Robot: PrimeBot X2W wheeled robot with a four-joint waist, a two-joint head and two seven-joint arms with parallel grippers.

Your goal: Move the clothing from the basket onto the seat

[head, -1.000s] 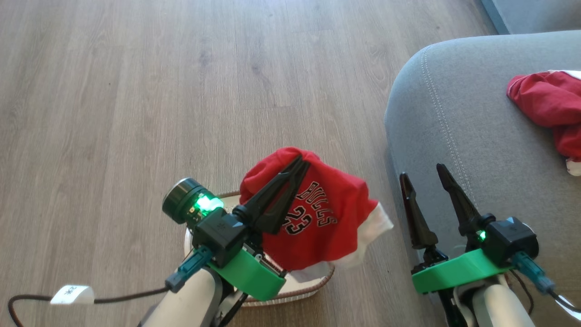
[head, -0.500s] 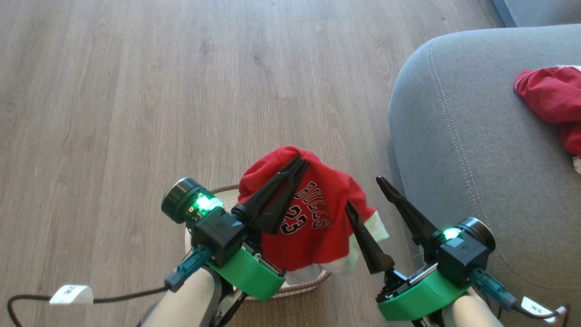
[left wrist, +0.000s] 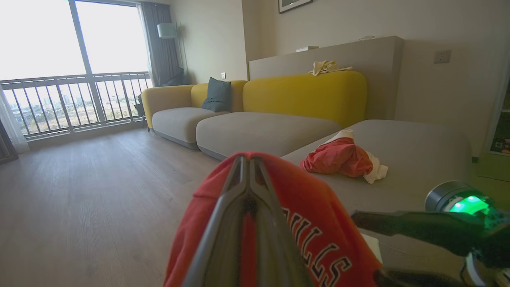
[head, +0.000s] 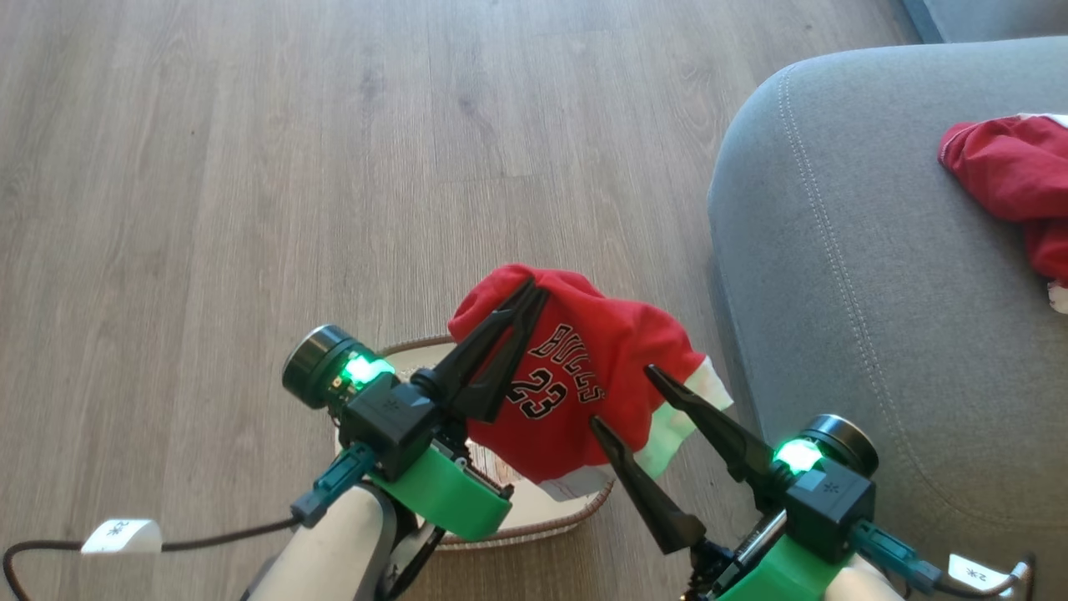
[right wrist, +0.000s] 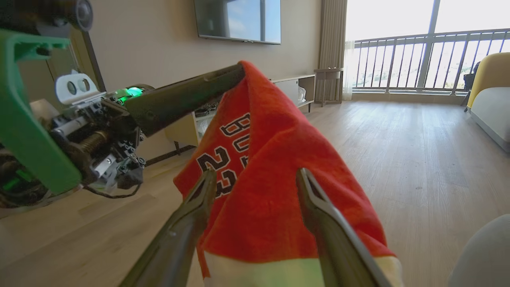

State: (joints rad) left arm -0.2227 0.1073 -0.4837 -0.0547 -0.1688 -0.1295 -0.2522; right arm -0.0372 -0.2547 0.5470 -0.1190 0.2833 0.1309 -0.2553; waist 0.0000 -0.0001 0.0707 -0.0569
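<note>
A red garment printed with BULLS 23 (head: 584, 376) hangs above the cream basket (head: 534, 522), pinched at its top fold by my left gripper (head: 534, 290), which is shut on it. My right gripper (head: 622, 396) stands open at the garment's lower right edge, one finger on each side of the cloth near the white hem (right wrist: 255, 275). In the right wrist view the red cloth (right wrist: 271, 167) lies between my open fingers. The second red garment (head: 1014, 179) lies crumpled on the grey seat (head: 851, 250), seen too in the left wrist view (left wrist: 338, 157).
Wood floor (head: 250, 167) stretches left and ahead of the basket. A black cable with a white tag (head: 117, 538) trails at the lower left. A yellow-backed sofa (left wrist: 303, 95) stands behind the seat; a TV (right wrist: 239, 20) and low cabinet line the far wall.
My right gripper has swung left from beside the seat to the hanging garment and now straddles its lower edge. The left gripper still holds the garment up, shifted slightly.
</note>
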